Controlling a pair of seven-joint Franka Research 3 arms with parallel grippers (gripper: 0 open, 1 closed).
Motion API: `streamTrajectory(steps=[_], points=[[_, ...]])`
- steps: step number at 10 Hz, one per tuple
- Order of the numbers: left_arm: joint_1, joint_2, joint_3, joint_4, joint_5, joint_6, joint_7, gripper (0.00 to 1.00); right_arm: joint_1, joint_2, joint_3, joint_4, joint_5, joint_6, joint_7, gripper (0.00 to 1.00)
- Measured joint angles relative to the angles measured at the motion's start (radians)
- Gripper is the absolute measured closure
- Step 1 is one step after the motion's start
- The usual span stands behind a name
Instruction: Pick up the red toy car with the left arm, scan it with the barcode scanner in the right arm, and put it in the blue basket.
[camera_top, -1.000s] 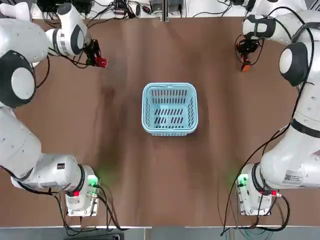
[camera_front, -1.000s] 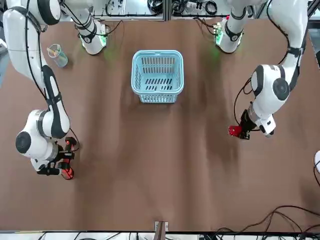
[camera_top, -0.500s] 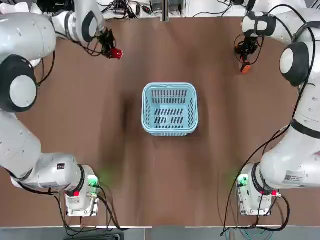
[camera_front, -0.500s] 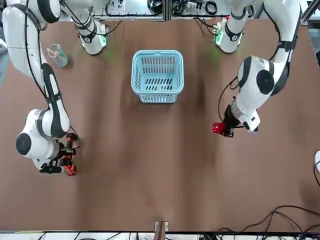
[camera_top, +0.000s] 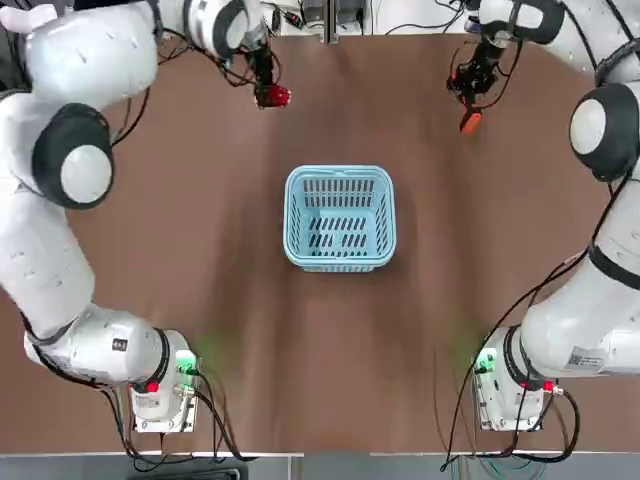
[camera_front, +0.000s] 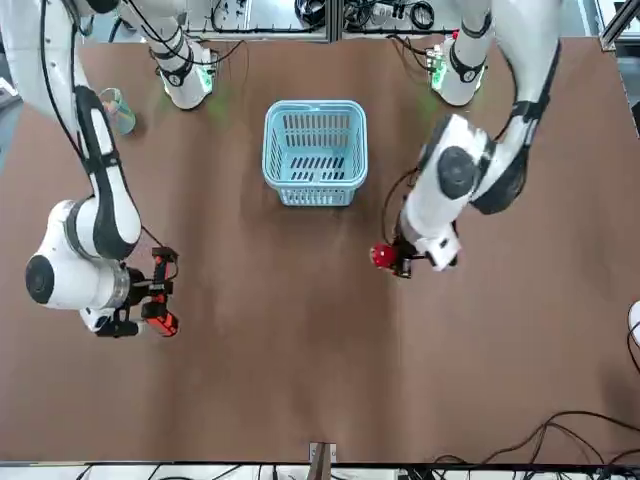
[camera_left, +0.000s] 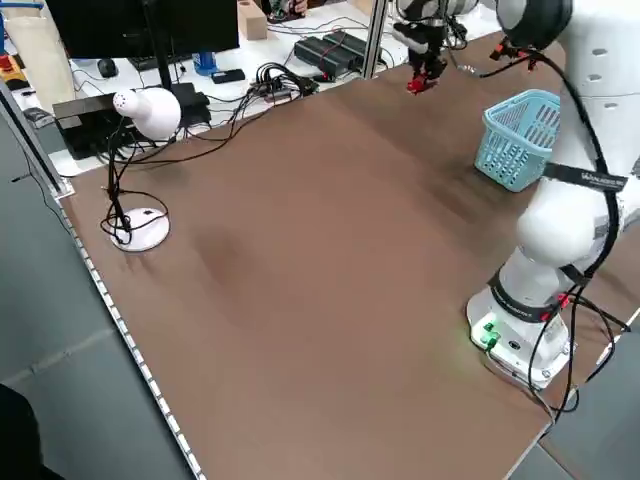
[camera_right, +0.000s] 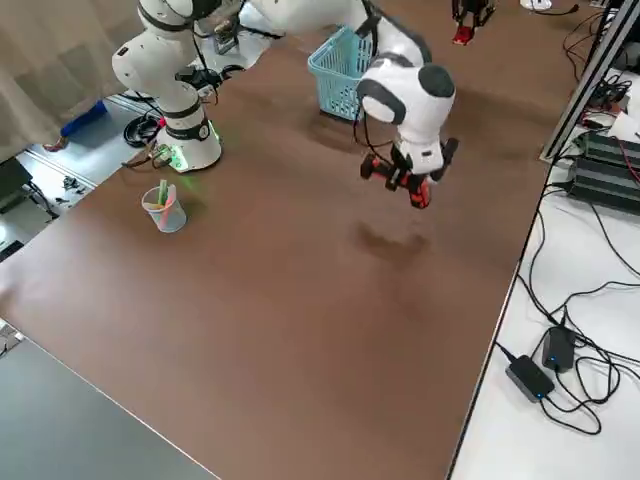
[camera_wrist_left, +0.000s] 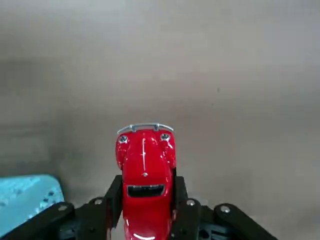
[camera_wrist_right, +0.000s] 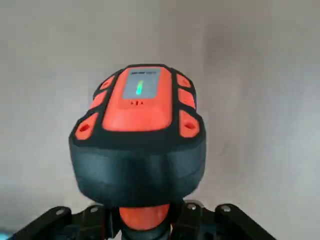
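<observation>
In the top view, the left gripper (camera_top: 268, 92), off the basket's far left, carries the red car (camera_top: 276, 96) above the bench (camera_top: 330, 350). The right gripper (camera_top: 465, 92), off the far right, has the scanner (camera_top: 471, 121). The pickup is done; the scan looks to be the step in hand, and the drop remains, since the blue basket (camera_top: 339, 218) shows only its slotted bottom. Against the earlier frames, the car has come inward from the far left corner and the scanner has shifted inward too, while the basket has stayed put.

In the front view the gap between car and scanner has narrowed as well, yet they are well apart, so a scan at this moment seems unlikely.

The left side view shows the car at the left gripper, beyond the bench's middle, and the basket standing apart from it.

In the right side view the scanner hangs over the bench from the right gripper, near neither the car nor the basket.

The left wrist view shows the fingers closed on the car's sides, its front end sticking out.

The right wrist view shows the fingers clamped round the scanner's neck, a green light lit on its top.
</observation>
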Motion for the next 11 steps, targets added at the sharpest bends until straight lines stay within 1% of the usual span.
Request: streamTrajectory(steps=[2,4,5,6,7,9,10,11], points=[[-0.066,0.039,0.000,0.085,0.001,-0.032,-0.049,0.56,0.007,-0.039,0.051,0.000,0.084,-0.035,0.026,0.67],[-0.126,0.066,0.003,0.172,0.001,-0.096,-0.095,0.56,0.021,-0.051,0.109,0.003,0.142,-0.048,0.079,0.67],[-0.156,0.090,0.007,0.222,0.001,-0.117,-0.123,0.56,0.024,-0.051,0.132,0.006,0.196,-0.068,0.083,0.67],[-0.193,0.113,0.024,0.262,0.001,-0.129,-0.144,0.56,0.025,-0.051,0.141,0.010,0.264,-0.100,0.054,0.67],[-0.251,0.134,0.072,0.290,0.001,-0.137,-0.160,0.56,0.023,-0.051,0.141,0.014,0.331,-0.140,-0.014,0.67],[-0.403,0.182,0.227,0.336,0.001,-0.139,-0.186,0.56,0.007,-0.051,0.139,0.014,0.419,-0.215,-0.169,0.67],[-0.446,0.202,0.267,0.353,0.001,-0.139,-0.196,0.56,-0.002,-0.051,0.138,0.014,0.454,-0.247,-0.234,0.67],[-0.455,0.211,0.273,0.370,0.001,-0.139,-0.197,0.56,-0.004,-0.051,0.138,0.013,0.487,-0.273,-0.291,0.67]])
